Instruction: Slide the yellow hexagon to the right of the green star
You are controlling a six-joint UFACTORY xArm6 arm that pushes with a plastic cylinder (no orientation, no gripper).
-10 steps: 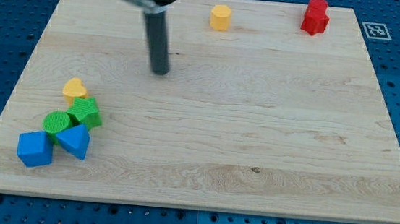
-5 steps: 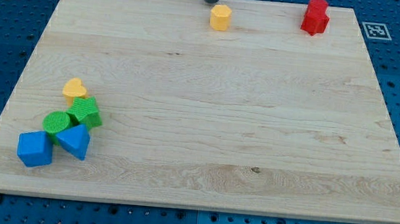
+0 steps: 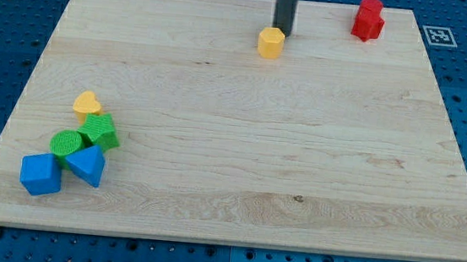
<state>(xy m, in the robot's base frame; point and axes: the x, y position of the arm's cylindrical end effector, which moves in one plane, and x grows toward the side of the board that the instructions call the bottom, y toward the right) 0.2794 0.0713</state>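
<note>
The yellow hexagon point(image 3: 270, 43) lies on the wooden board point(image 3: 300, 145) near the view's top, a little right of the middle. My tip point(image 3: 283, 32) is right behind it, at its upper right edge, touching or nearly touching it. The green star point(image 3: 99, 130) sits far off at the view's lower left, in a cluster of blocks.
Around the green star: a yellow heart point(image 3: 87, 103) just above it, a green round block point(image 3: 66, 143) to its lower left, a blue triangular block point(image 3: 87, 165) below it, a blue cube point(image 3: 40, 173) at the far lower left. A red block point(image 3: 368, 18) stands at the top right.
My tip went from the board's upper left area to the top edge, then came down behind the yellow hexagon. The hexagon slid a little down and to the right.
</note>
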